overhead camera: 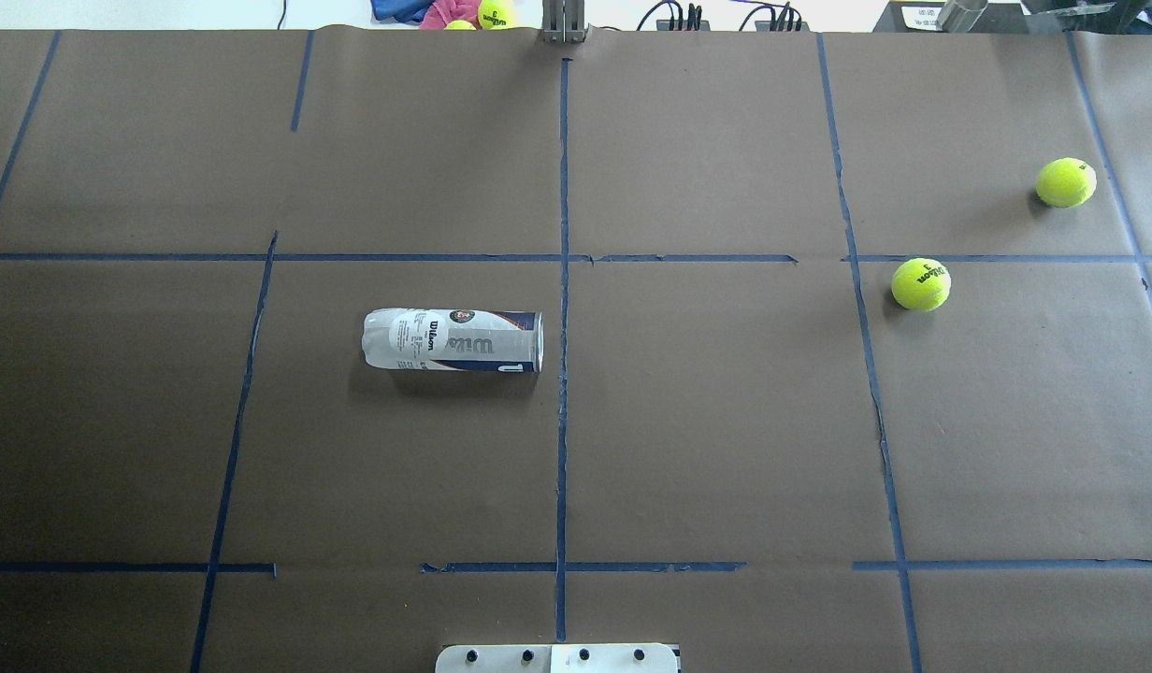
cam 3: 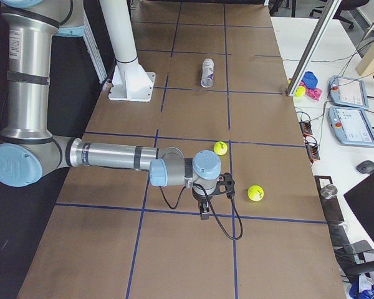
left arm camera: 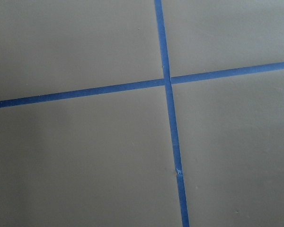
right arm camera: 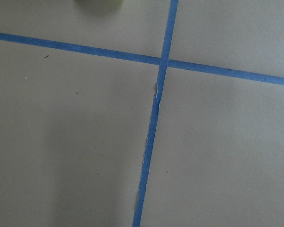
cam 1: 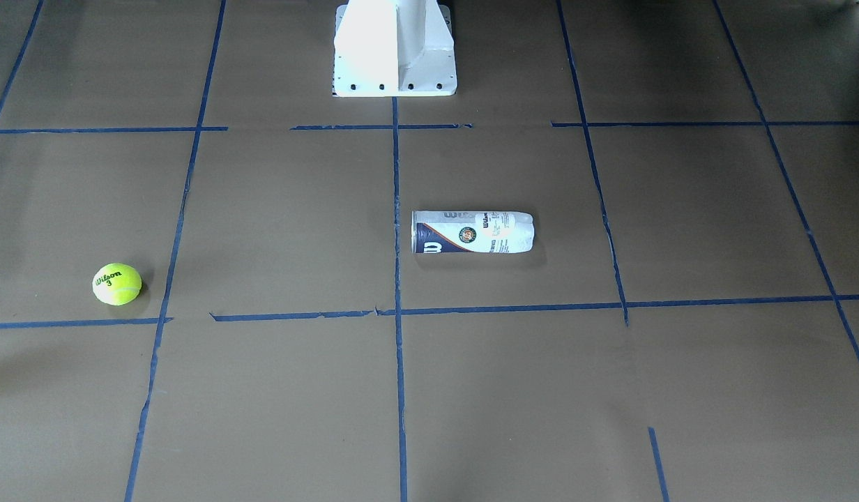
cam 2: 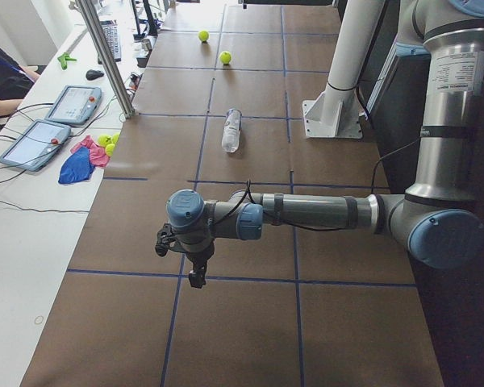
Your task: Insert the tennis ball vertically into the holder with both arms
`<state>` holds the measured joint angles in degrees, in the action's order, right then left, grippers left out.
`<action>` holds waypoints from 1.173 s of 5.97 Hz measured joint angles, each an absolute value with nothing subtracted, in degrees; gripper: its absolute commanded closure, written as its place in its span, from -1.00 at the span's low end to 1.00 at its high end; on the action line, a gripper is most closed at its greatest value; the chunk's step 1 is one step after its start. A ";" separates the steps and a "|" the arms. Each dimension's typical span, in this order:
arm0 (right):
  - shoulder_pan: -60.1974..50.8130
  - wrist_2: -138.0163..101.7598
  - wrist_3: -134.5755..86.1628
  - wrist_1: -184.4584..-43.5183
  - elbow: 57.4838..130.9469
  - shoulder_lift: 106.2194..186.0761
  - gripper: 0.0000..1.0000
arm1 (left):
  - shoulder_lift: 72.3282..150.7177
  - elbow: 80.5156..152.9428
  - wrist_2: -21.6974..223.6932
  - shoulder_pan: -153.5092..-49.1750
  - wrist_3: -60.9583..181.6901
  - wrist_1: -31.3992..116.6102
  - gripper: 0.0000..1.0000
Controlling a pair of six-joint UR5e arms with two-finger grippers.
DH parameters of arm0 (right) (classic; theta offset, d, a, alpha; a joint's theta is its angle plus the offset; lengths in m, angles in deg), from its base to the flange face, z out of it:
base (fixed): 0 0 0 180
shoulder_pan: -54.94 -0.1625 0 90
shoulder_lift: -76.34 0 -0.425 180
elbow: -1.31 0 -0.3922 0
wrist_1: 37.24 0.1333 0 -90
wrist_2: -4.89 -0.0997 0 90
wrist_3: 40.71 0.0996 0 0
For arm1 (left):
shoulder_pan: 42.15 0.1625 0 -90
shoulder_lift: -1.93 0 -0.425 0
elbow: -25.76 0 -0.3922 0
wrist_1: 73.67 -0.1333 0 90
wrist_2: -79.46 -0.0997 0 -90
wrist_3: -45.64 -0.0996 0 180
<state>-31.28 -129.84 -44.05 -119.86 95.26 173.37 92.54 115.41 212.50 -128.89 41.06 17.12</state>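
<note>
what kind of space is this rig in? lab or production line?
Likely a robotics research lab: brown paper-covered table gridded with blue tape strips, a grey jointed robot arm with light-blue joint caps, and grey touchscreen teach pendants on a white side desk.

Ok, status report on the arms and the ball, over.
Left gripper, right gripper: hovering, open. Holder lying flat, tennis ball loose, apart. Second ball nearby.

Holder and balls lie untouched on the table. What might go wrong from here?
The holder lies on its side, round and free, so it may roll when gripped. The tennis ball rests loose on the flat table and could roll off if nudged. A second ball lies nearby, so the wrong one might be taken.
</note>
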 measured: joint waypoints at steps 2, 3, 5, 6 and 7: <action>-31.28 -129.84 -44.01 -119.83 95.68 173.21 -1.00 | 92.64 115.69 212.40 -128.85 41.00 17.39 -1.00; -31.28 -129.82 -44.01 -119.82 95.94 173.01 -1.00 | 92.84 115.91 212.34 -128.82 41.03 17.47 -1.00; -31.15 -129.73 -43.90 -119.81 97.44 171.70 -1.00 | 95.27 115.85 212.49 -128.68 41.42 18.26 -1.00; -31.11 -129.66 -43.79 -119.84 97.63 170.59 -1.00 | 97.58 115.65 212.55 -128.65 41.56 19.13 -1.00; -31.07 -129.71 -43.67 -119.85 97.70 169.68 -1.00 | 98.73 116.02 212.70 -128.64 41.35 19.90 -1.00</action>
<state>-31.07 -129.71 -43.67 -119.85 97.70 169.68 98.73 116.02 212.70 -128.64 41.35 19.90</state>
